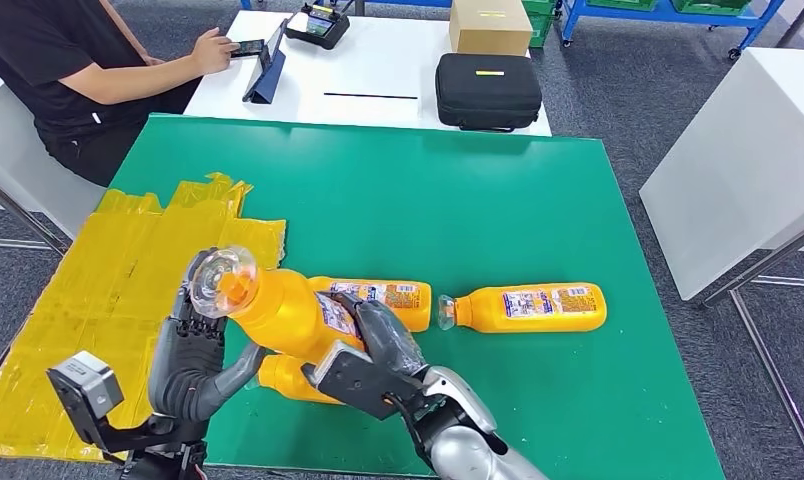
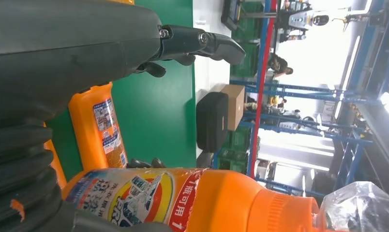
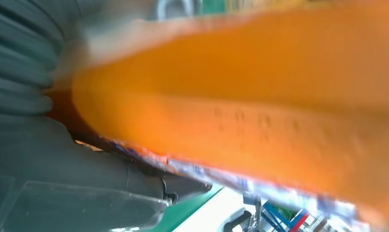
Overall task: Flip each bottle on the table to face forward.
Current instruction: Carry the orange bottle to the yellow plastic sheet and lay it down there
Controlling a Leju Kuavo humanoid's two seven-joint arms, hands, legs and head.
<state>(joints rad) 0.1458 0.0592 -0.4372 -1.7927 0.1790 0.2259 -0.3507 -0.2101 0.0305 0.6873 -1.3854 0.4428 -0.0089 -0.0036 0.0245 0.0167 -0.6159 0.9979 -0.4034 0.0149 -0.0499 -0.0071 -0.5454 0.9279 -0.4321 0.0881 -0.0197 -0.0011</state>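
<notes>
1. Bottles first, from the head view: my right hand [image 1: 373, 350] grips the lifted orange bottle [image 1: 283, 310] around its body, raised off the green table [image 1: 478, 200] with its clear cap tilted up to my left. My left hand [image 1: 193, 350] sits under the neck, fingers spread; I cannot tell whether it touches. A second bottle [image 1: 393, 298] lies just behind the lifted one, a third bottle [image 1: 533, 307] lies to the right, cap toward the second, and a fourth bottle [image 1: 288, 380] lies beneath my hands. Yellow sheet [image 1: 108, 290] covers the table's left part
2. Left wrist view: my left hand's fingers [image 2: 202, 41] stand apart, holding nothing, with the lifted bottle just beside them
3. Right wrist view: blurred orange plastic pressed against my right hand
</notes>
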